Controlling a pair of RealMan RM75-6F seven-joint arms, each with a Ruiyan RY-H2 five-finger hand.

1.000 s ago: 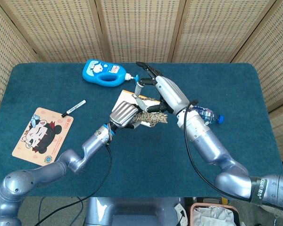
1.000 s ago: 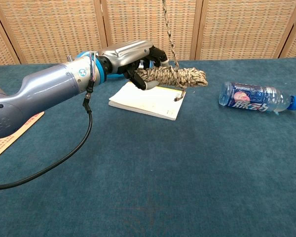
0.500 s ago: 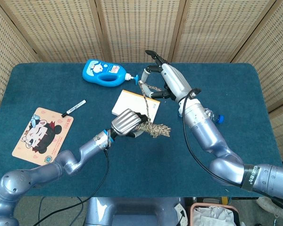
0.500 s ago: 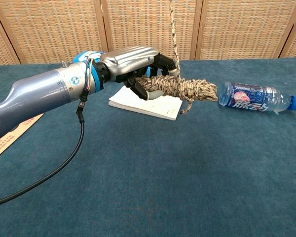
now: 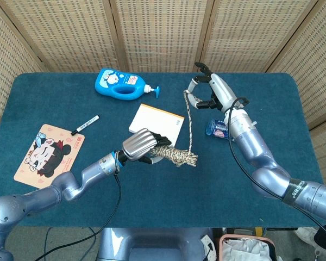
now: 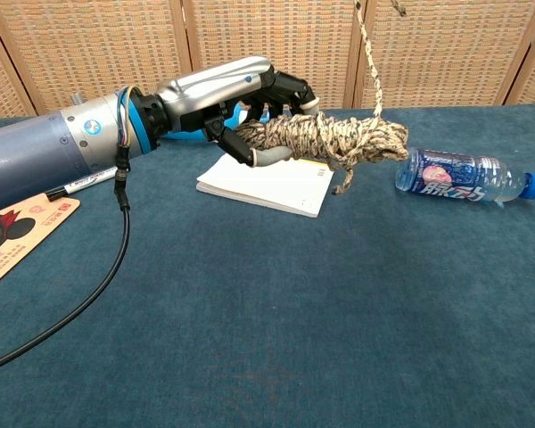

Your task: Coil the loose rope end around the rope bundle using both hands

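Head view showed the left hand (image 5: pixel 138 144) gripping the rope bundle (image 5: pixel 176 156) above the blue table (image 5: pixel 38 103), just in front of the notepad (image 5: pixel 155 119). The right hand (image 5: pixel 209 92) — raised near the table's far edge — pinched the loose rope end (image 5: pixel 188 117), which ran taut down to the bundle, with a water bottle (image 6: pixel 464 175) lying to its right.

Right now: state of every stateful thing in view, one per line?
left hand: grips rope bundle.
right hand: holds loose rope end raised.
rope bundle: coiled, lifted above notepad.
loose rope end: taut, not yet wrapped.
water bottle: capped, lying down.
lotion bottle: lying down.
marker: capped.
notepad: closed, flat.
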